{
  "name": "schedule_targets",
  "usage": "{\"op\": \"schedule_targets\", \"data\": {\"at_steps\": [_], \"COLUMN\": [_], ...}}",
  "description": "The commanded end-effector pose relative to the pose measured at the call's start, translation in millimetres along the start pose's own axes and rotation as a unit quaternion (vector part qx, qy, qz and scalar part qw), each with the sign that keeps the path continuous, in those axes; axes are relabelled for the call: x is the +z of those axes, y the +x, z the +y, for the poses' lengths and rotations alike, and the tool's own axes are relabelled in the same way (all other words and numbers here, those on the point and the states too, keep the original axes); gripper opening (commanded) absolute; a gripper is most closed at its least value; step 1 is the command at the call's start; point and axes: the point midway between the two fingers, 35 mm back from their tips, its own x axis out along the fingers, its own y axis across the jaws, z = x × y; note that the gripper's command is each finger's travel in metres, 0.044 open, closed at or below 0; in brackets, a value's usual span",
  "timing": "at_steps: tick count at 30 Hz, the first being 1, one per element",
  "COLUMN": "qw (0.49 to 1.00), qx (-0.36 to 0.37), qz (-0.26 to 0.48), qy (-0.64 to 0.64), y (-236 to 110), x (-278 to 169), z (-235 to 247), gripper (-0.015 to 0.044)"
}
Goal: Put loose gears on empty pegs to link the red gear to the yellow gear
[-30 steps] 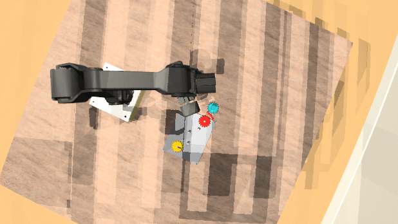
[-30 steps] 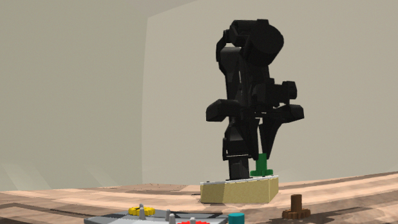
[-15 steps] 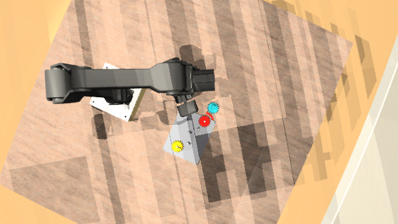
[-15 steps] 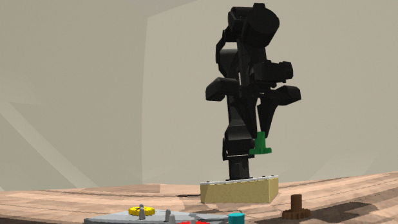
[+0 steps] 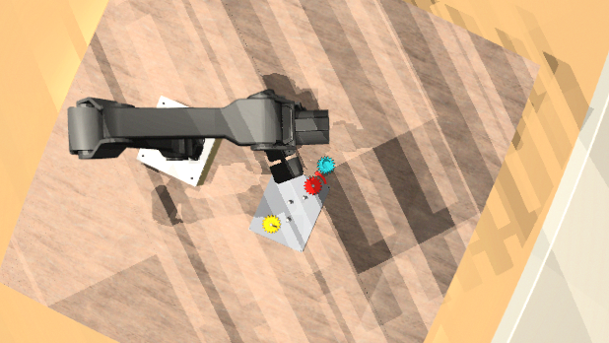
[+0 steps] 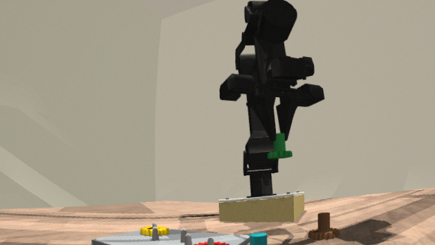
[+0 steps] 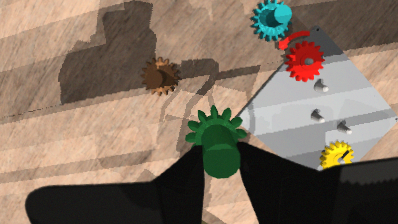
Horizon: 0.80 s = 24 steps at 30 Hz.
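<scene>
Gripping the green gear (image 6: pixel 279 146) (image 7: pixel 218 135) by its stem, the fingers (image 6: pixel 286 121) hang high right of centre in the exterior view, its toothed disc below their tips, clear of the board (image 5: pixel 301 237) (image 6: pixel 120 239) (image 7: pixel 280 115) at lower left.

Green gear (image 6: pixel 279 146) (image 7: pixel 220 145) upright in the tool (image 6: pixel 280 138) (image 7: pixel 219 151), above the table.

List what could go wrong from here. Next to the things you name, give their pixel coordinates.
The green gear (image 6: pixel 279 145) (image 7: pixel 221 150) hangs in the gripper (image 6: pixel 280 138) (image 7: pixel 219 151) by its stem, so it might tilt or slip when pressed onto a peg.

Three empty pegs stand close together, so it could land on the wrong one.

The cyan gear (image 5: pixel 325 165) (image 6: pixel 258 239) (image 7: pixel 270 20) stands near the board's (image 5: pixel 301 241) (image 6: pixel 116 241) (image 7: pixel 280 120) red-gear end; a low pass might knock it.
</scene>
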Motion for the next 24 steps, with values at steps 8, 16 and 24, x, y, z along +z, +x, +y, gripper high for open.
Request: {"op": "schedule_targets", "data": {"at_steps": [8,16,24], "qw": [1.0,1.0,1.0], "qx": [0.001,-0.001,-0.002], "qz": [-0.001,-0.001,-0.001], "qy": [0.007,0.005,0.004], "y": [10.8,20.4,30.7], "x": [7.1,11.5,13.9], "z": [-26.2,-47.2,-68.8], "gripper": [0.0,0.0,0.0]}}
